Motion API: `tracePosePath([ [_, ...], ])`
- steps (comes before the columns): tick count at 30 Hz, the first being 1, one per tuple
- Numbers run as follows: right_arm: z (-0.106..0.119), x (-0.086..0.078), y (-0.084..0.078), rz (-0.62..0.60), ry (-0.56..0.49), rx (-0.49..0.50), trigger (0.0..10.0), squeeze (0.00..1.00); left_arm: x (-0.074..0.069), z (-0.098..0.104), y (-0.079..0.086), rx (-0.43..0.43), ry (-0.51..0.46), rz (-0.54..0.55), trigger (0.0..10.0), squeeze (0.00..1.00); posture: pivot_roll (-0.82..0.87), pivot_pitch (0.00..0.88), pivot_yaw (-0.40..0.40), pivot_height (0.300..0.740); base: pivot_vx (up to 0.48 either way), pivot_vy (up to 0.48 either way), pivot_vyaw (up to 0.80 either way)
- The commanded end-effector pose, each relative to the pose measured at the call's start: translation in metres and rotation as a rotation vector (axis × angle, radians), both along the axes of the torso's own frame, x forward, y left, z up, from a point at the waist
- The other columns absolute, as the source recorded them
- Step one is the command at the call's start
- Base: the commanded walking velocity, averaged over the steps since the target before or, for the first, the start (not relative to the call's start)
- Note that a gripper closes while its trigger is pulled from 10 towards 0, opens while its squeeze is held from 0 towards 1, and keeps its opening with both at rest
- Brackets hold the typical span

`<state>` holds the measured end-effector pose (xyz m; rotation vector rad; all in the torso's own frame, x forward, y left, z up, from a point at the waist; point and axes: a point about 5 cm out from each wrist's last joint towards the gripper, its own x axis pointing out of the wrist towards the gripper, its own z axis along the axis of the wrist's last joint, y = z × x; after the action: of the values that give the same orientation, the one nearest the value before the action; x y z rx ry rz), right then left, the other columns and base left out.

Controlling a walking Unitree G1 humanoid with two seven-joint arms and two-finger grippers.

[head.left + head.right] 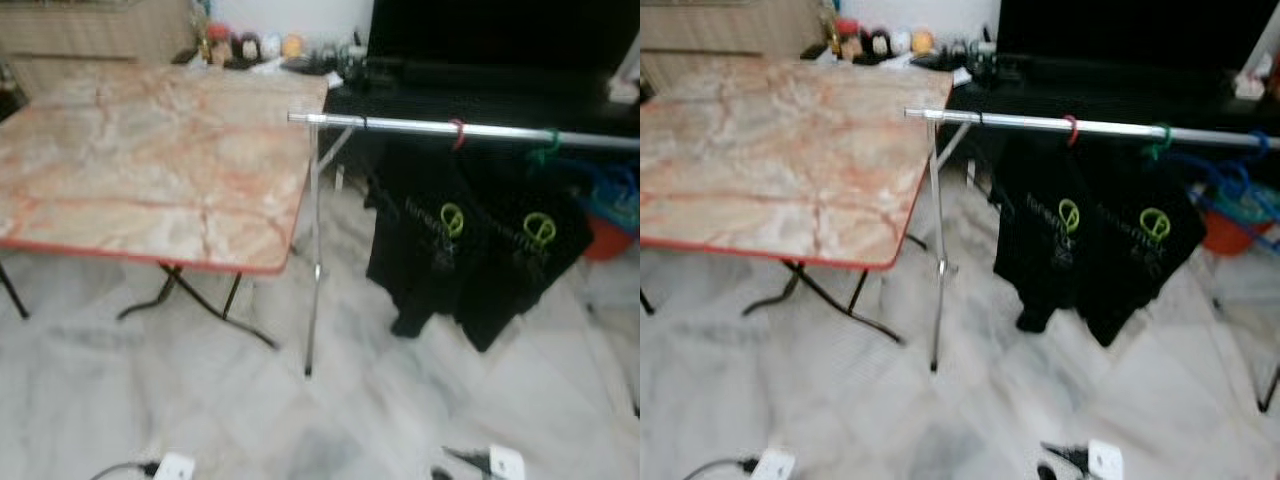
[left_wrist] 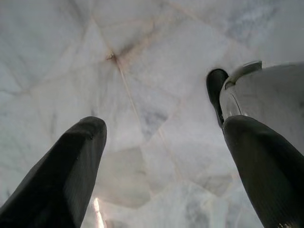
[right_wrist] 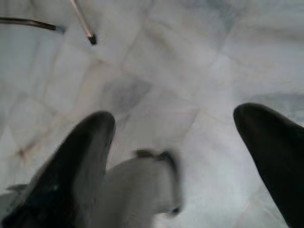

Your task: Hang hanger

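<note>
A silver clothes rail (image 1: 420,125) stands to the right of the table. A red hanger hook (image 1: 457,132) and a green hanger hook (image 1: 545,148) sit on it, each carrying a black T-shirt (image 1: 425,225) with a green logo. Blue hangers (image 1: 1232,182) hang near the rail's right end. Both arms hang low. In the left wrist view my left gripper (image 2: 164,128) is open over the marble floor, with nothing between its fingers. My right gripper (image 3: 175,118) is open too, also over bare floor.
A folding table (image 1: 150,170) with a marble-pattern top and red edge fills the left. Behind the rail stands a dark TV stand (image 1: 480,70) with small items. An orange basin (image 1: 608,238) sits at the far right. The rail's leg (image 1: 312,300) stands on the floor ahead.
</note>
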<state>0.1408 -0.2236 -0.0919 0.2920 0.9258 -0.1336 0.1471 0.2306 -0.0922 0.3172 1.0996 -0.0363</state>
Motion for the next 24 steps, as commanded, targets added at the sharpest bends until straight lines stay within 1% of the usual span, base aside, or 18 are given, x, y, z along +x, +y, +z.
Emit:
tracePosePath([
  [1,0.0004,-0.0023,-0.0056,-0.012,0.003,-0.013,10.0,0.0,0.0033,0.0002,-0.005,-0.016,-0.01,-0.001,10.0,0.0,-0.05,0.0,-0.033,0.74,0.0,-0.33,0.0],
  [10,0.0,-0.0038,-0.0059,-0.008,0.006,-0.015,10.0,0.0,0.0026,-0.0007,-0.0077,-0.017,-0.01,-0.004,10.0,0.0,-0.05,0.0,-0.039,0.74,0.0,-0.331,0.0],
  [18,0.0007,-0.0041,-0.007,-0.007,-0.011,-0.029,10.0,0.0,0.0019,-0.0017,-0.0113,-0.034,-0.011,0.007,10.0,0.0,-0.05,0.0,-0.042,0.74,0.0,0.0,0.0],
  [20,0.0021,-0.0028,-0.007,-0.016,-0.042,-0.037,10.0,0.0,0.0016,-0.0019,-0.0119,-0.039,-0.015,0.008,10.0,0.0,-0.07,0.0,-0.039,0.74,0.0,0.0,0.0],
  [23,0.0029,-0.0018,-0.0071,-0.024,-0.058,-0.042,10.0,0.0,0.0017,-0.0018,-0.0121,-0.042,-0.017,0.006,10.0,0.0,-0.07,0.0,-0.036,0.74,0.0,0.0,0.0],
  [24,0.0042,-0.0001,-0.0079,-0.032,-0.077,-0.059,10.0,0.0,0.0022,-0.0015,-0.012,-0.04,-0.021,0.003,10.0,0.0,-0.07,0.0,-0.033,0.74,0.0,0.0,0.0],
])
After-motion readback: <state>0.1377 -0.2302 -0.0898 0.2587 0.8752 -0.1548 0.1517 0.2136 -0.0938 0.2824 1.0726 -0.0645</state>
